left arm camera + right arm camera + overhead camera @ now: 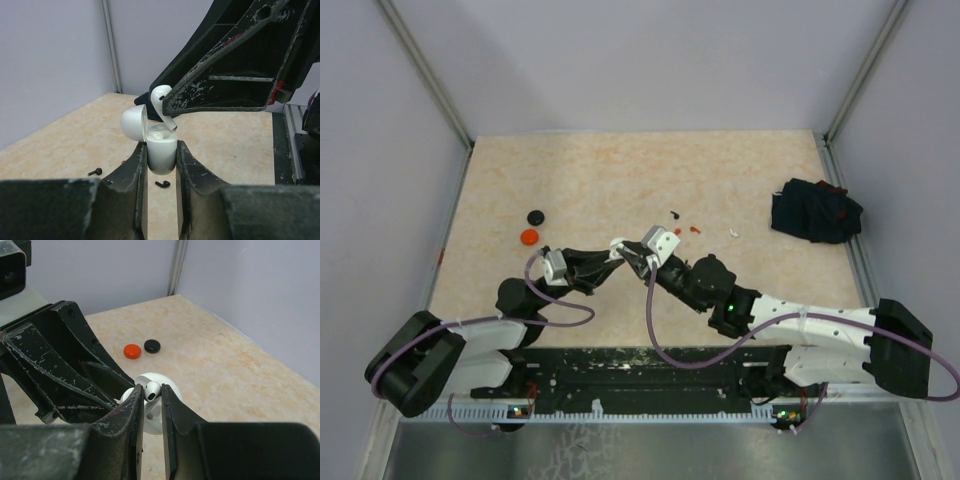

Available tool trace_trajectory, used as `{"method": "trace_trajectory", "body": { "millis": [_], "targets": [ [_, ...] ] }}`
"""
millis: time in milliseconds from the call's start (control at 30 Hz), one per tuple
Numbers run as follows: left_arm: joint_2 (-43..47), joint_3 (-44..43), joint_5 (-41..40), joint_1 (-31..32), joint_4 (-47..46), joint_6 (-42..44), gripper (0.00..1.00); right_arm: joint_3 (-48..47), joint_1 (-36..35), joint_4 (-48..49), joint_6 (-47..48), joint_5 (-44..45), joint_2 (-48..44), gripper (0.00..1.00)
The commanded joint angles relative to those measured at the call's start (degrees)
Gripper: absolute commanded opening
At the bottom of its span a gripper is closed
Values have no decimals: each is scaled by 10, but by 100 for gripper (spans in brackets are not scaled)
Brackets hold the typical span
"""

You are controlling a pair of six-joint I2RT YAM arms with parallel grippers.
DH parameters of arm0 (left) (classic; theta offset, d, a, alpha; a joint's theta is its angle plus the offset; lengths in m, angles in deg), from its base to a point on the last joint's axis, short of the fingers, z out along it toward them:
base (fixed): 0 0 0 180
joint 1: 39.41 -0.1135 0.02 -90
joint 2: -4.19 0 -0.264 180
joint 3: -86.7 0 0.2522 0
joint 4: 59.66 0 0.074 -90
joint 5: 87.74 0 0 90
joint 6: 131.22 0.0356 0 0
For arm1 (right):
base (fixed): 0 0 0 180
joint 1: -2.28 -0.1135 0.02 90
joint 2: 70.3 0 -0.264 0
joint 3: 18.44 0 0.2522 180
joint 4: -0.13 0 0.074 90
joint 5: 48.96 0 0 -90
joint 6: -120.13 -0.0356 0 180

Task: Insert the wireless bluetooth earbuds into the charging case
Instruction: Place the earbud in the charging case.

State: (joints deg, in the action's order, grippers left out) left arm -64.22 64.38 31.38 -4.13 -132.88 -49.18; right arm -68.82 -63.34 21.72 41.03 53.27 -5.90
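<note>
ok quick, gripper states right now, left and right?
Left gripper: closed on the white charging case, lid open.
Right gripper: closed on a white earbud, held at the case's opening.

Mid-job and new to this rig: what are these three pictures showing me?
You see two robot arms, each ending in a two-finger gripper. One picture looks down from above and behind them. The other two come from a camera on each wrist. The left gripper is shut on the open white charging case. The right gripper is shut on a white earbud, stem down at the case's mouth. On the table lie loose earbuds, a red disc, a black disc and a dark cloth bundle.
</note>
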Motion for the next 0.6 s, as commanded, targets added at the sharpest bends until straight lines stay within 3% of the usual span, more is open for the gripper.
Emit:
{"method": "trace_trajectory", "body": {
  "millis": [0,567],
  "targets": [
    [4,-6,3,4,-155,-11,0,-7,-8,32,-4,-15,2,15],
    [7,-5,-15,4,-155,-14,0,-13,-10,27,-4,-21,13,15]
  ]
}}
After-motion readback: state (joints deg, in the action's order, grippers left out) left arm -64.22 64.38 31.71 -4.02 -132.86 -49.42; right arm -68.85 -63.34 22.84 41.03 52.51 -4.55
